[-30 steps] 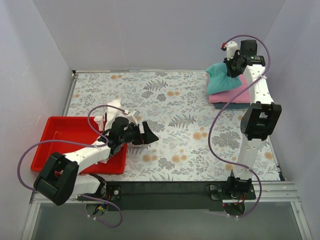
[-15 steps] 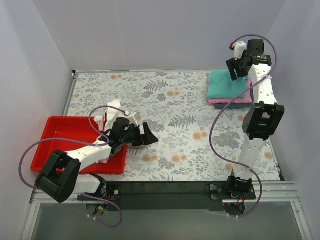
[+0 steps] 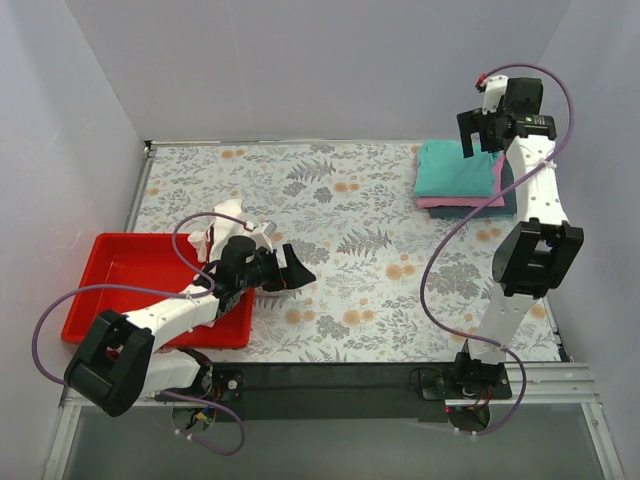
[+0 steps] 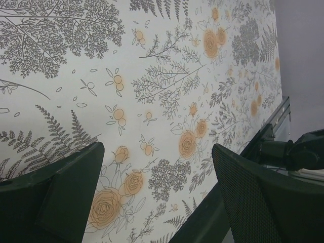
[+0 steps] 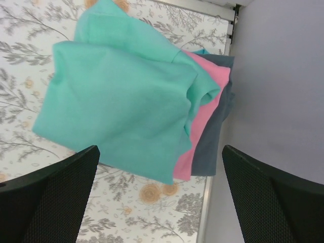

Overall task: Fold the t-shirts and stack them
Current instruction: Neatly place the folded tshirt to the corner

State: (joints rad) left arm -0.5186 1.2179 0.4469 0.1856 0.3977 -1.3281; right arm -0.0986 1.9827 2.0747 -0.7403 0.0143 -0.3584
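A teal t-shirt [image 3: 452, 168] lies folded on top of a pink one [image 3: 450, 203] and a dark blue-grey one [image 3: 506, 192] at the back right corner. My right gripper [image 3: 480, 143] hangs open above that stack, touching nothing. In the right wrist view the teal t-shirt [image 5: 121, 101] covers most of the pink [image 5: 203, 119] and dark blue-grey [image 5: 216, 134] ones, below the open right gripper [image 5: 159, 149]. A crumpled white t-shirt with red trim [image 3: 226, 220] lies at the tray's far corner behind my left arm. My left gripper [image 3: 302, 272] is open over bare tablecloth [image 4: 157, 149].
A red plastic tray [image 3: 110, 275] sits at the near left, under my left arm. The floral tablecloth [image 3: 340, 200] covers the table. Grey walls close in the back and both sides, and the stack lies close to the right wall [image 5: 273, 76].
My right gripper opened, let go of the teal t-shirt and rose toward the right wall. The teal t-shirt settled flat on the stack. The left arm barely moved.
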